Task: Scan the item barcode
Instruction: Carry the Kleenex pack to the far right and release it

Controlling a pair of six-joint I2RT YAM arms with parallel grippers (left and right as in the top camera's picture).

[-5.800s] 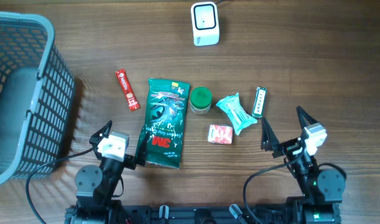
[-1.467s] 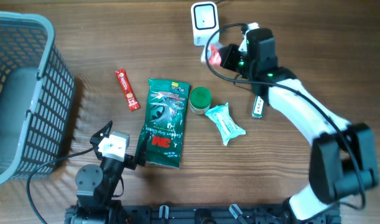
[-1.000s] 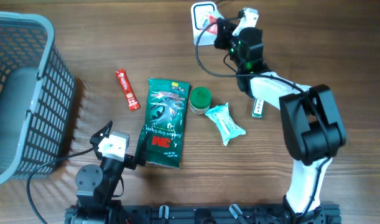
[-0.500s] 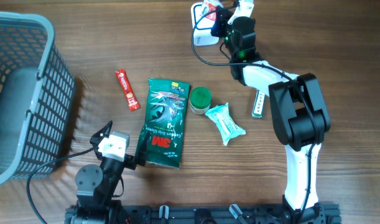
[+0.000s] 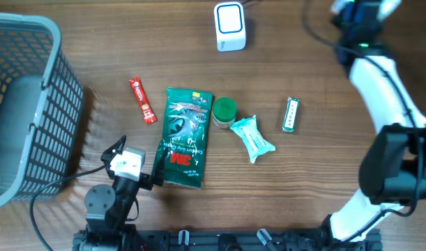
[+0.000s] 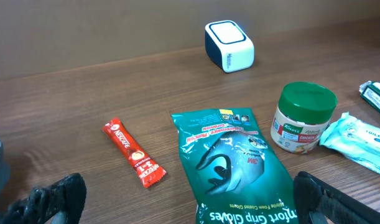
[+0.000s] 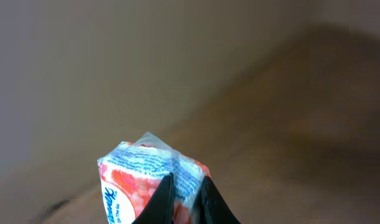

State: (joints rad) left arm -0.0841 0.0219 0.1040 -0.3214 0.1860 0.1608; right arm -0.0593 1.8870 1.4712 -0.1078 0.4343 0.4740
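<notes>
Now: the right gripper (image 7: 183, 200) has its jaws pinched together on a small red-and-white packet (image 7: 140, 177). It grips the packet's lower edge, and the packet stands up above the fingertips with its printed face toward the wrist camera. The background in that view is blurred wood.

Overhead, the right arm (image 5: 380, 77) reaches to the far right of the table (image 5: 324, 174). Its tip is blurred at the top edge of the frame, well apart from the white scanner (image 5: 229, 26) at far centre. The packet cannot be made out in this view.

The left gripper (image 6: 196, 202) is spread wide and holds nothing. It sits low at the near edge, just beside the bottom of the green pouch (image 5: 185, 136).

The green-lidded jar (image 5: 224, 111) touches the pouch's right side. The teal wipes pack (image 5: 253, 136) lies against the jar. The small green pack (image 5: 290, 114) is apart to the right, the red stick sachet (image 5: 142, 100) is left of the pouch, and the grey basket (image 5: 31, 104) is at far left.
</notes>
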